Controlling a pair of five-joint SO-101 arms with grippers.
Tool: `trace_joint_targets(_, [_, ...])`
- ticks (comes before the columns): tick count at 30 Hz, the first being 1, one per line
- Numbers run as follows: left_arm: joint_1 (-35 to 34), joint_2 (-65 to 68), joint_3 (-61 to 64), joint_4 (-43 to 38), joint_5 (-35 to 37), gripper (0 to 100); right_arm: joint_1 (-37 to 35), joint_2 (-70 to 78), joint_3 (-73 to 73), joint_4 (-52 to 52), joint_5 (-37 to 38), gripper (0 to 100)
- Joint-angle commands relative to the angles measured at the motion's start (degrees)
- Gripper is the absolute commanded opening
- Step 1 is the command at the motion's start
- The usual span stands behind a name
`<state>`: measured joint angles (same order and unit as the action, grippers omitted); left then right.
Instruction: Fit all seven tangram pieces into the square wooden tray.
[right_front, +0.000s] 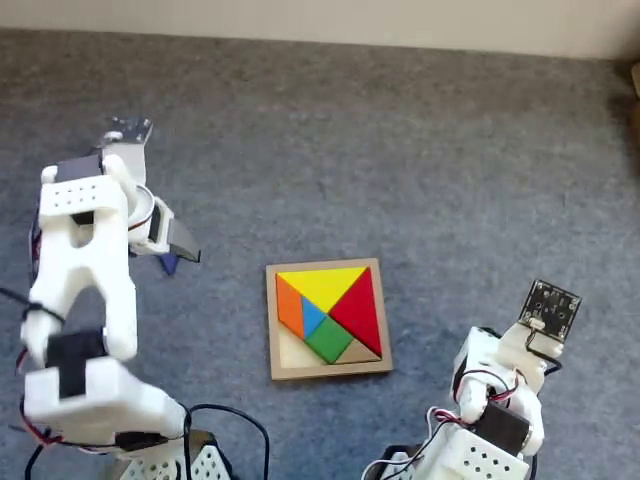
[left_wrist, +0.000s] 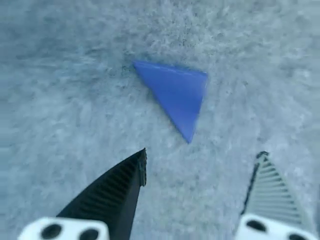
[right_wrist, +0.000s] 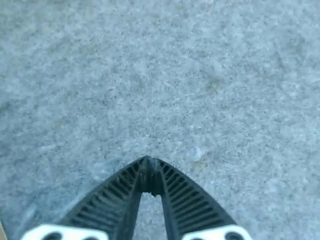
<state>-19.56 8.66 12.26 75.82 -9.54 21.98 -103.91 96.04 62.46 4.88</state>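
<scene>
Hovering with my left gripper (left_wrist: 202, 152) spread wide over the blue triangle (left_wrist: 175, 92), which lies flat on the grey carpet (left_wrist: 60, 100), left of centre in the high view, well apart from the tray (right_front: 272, 330). It looks thin, light, stiff and slick, so I'd pinch opposite edges. My right gripper (right_wrist: 150, 162) is closed and empty.

Blue triangle (left_wrist: 175, 95) on grey carpet (left_wrist: 60, 100); tray (right_front: 290, 352) pieces (right_front: 325, 285) yellow, red, orange, green, perhaps tan.
</scene>
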Motion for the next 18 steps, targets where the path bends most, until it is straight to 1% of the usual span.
trace_joint_targets(1, [-0.5, 4.6, -6.8, -1.1, 1.8, 29, 0.6, -1.0, 6.4, -1.5, 0.8, 0.5])
trace_joint_targets(3, [-0.5, 6.9, -10.2, -1.1, 6.5, 29, 0.7, -1.0, 6.4, -1.5, 0.8, 0.5])
trace_joint_targets(5, [-0.4, 8.8, -13.1, -1.1, 9.2, 29, 0.7, -1.0, 6.4, -1.5, 0.8, 0.5])
trace_joint_targets(7, [0.0, 10.7, -14.8, -1.1, 10.3, 29, 0.7, -1.0, 6.4, -1.5, 0.8, 0.5])
trace_joint_targets(15, [4.3, 20.5, -19.9, -1.4, 10.8, 29, 0.7, -1.0, 6.4, -1.5, 0.8, 0.5])
trace_joint_targets(18, [4.4, 24.7, -24.5, -1.0, 15.0, 29, 0.7, -1.0, 6.4, -1.5, 0.8, 0.5])
